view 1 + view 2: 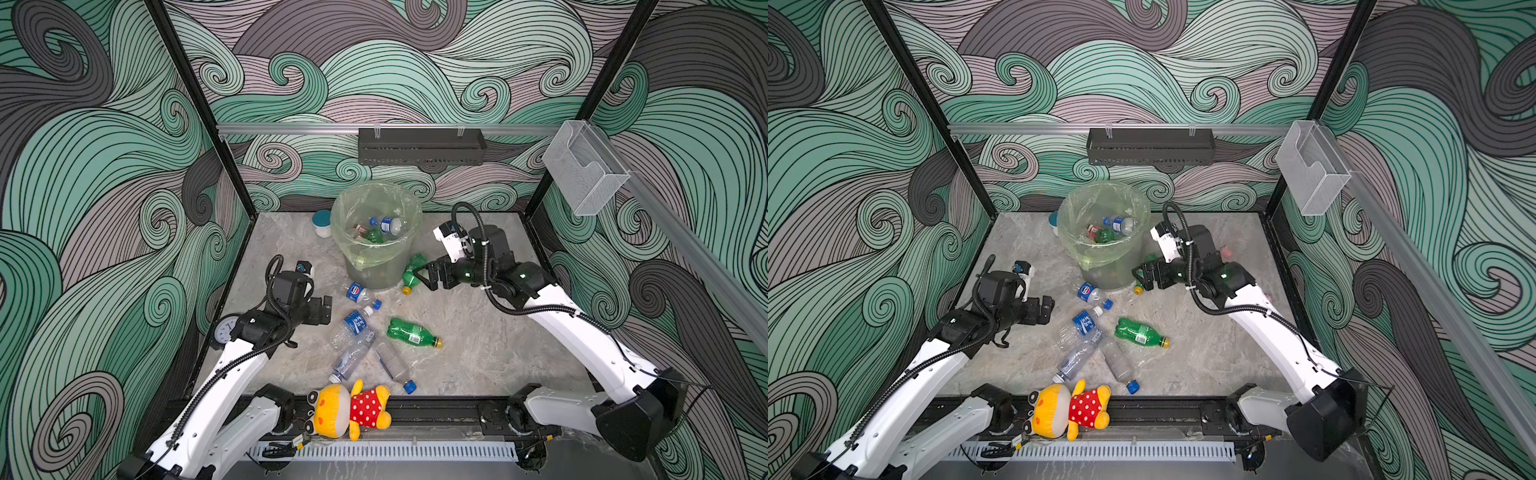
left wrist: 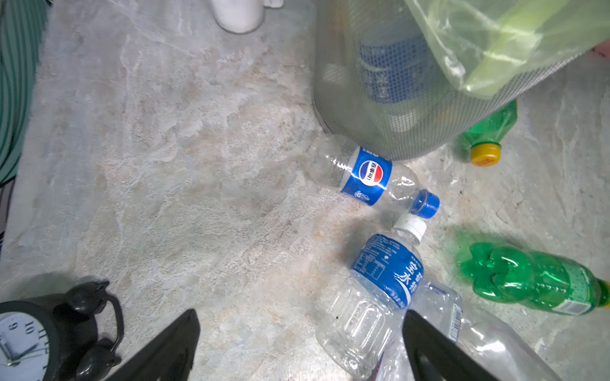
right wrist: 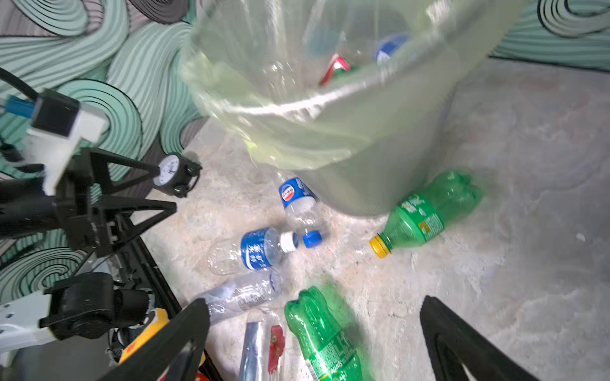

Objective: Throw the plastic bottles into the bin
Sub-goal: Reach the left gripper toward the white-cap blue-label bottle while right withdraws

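The bin [image 1: 348,254] [image 1: 1077,245] stands at the back middle and holds a blue-labelled bottle [image 1: 388,225], a green one and a red-labelled one. Several plastic bottles lie on the table in front of it: a Pepsi one [image 1: 357,292] [image 2: 366,176], a white-capped one [image 1: 355,323] [image 2: 384,267], two clear ones [image 1: 349,360] [image 1: 394,365] and a green one [image 1: 411,333] [image 3: 325,333]. Another green bottle [image 1: 412,275] [image 3: 425,214] leans at the bin's foot. My left gripper [image 1: 323,309] [image 2: 300,330] hangs open and empty left of the pile. My right gripper [image 1: 423,277] [image 3: 313,306] is open and empty beside the bin.
A white jar with a teal lid [image 1: 322,223] sits left of the bin. A black alarm clock [image 1: 224,328] stands under my left arm. A yellow plush toy [image 1: 349,409] lies on the front rail. A black tray [image 1: 422,147] and a clear box [image 1: 584,166] hang on the walls.
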Controlling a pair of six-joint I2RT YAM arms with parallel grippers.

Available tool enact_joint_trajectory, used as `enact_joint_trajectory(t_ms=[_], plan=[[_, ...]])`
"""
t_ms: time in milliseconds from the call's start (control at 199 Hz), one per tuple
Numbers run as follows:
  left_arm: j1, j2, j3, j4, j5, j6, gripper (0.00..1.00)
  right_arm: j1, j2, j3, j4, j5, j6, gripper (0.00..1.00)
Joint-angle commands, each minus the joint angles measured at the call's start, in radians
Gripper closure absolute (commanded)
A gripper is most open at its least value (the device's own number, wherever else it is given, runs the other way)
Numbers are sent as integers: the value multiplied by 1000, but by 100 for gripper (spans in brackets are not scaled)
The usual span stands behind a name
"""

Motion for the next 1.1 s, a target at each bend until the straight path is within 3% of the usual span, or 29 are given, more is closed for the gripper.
enact_joint_trajectory(t_ms=[0, 567, 1094], plan=[[-8, 68, 39, 0, 94, 43, 6, -6, -33, -44, 5, 58, 2, 0], [-118, 298, 13, 96, 97, -113, 11, -37, -16, -156, 11, 101, -18, 0], [-200, 480, -6, 170, 114, -132, 20, -44, -68, -210, 29, 119, 0, 0]])
